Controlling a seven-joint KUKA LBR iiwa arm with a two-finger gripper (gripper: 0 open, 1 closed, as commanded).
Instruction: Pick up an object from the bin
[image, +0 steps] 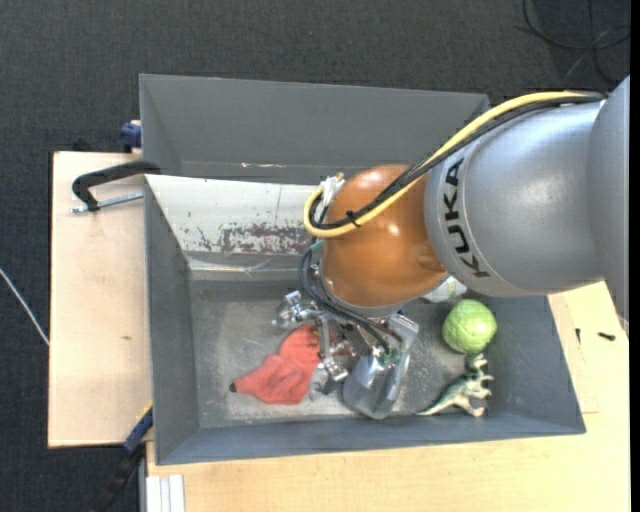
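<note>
Three things lie about the gripper (345, 360) down in the grey bin (170, 330), its open-or-closed state impossible to tell: a crumpled red cloth (280, 375) touching at 8 o'clock, a green ball (469, 326) at 2 o'clock, a toy dinosaur (462, 395) at 4 o'clock.

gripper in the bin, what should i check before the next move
1. Gripper is down inside the bin, low over the front middle of the floor: ok.
2. Nearest things are known: a crumpled red cloth on the side towards the view's left, and a grey shiny object just in front of it: ok.
3. Whether anything is already gripped: cannot tell, the wrist hardware crowds that spot.
4. Green ball and toy dinosaur lie apart from the gripper, towards the view's right: ok.
5. Room between the grey shiny object and the front wall: cannot tell, it looks tight.
</note>
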